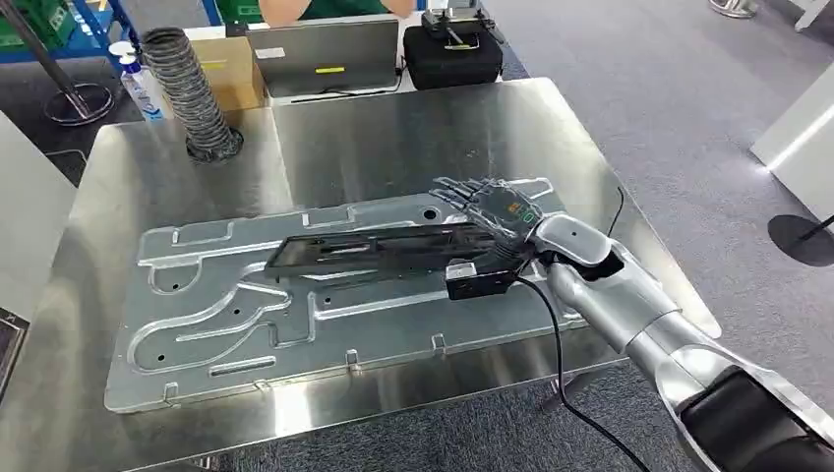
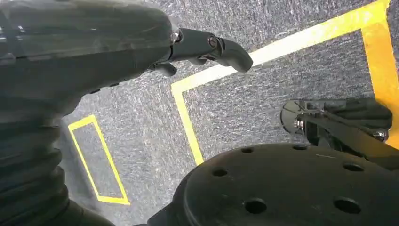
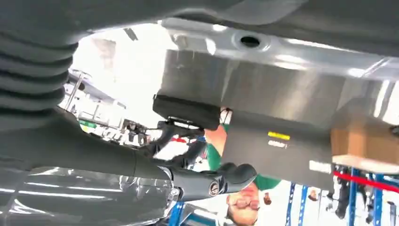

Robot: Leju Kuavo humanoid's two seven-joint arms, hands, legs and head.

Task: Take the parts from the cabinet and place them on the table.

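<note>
A long black flat part [image 1: 379, 254] lies across a large silver machined plate [image 1: 226, 324] on the steel table [image 1: 393, 138]. My right hand [image 1: 492, 211] is at the black part's right end, fingers stretched out flat and spread over the plate's far edge. In the right wrist view the thumb [image 3: 207, 181] stands apart from the fingers. My left hand [image 2: 202, 49] hangs over grey carpet, holding nothing.
At the table's far edge stand a ribbed grey hose [image 1: 192, 93], a cardboard box [image 1: 231, 69], a grey case [image 1: 320, 54] and a black bag [image 1: 452, 54]. A person in green [image 1: 315, 8] stands behind them. A black cable [image 1: 556, 364] trails from my right wrist.
</note>
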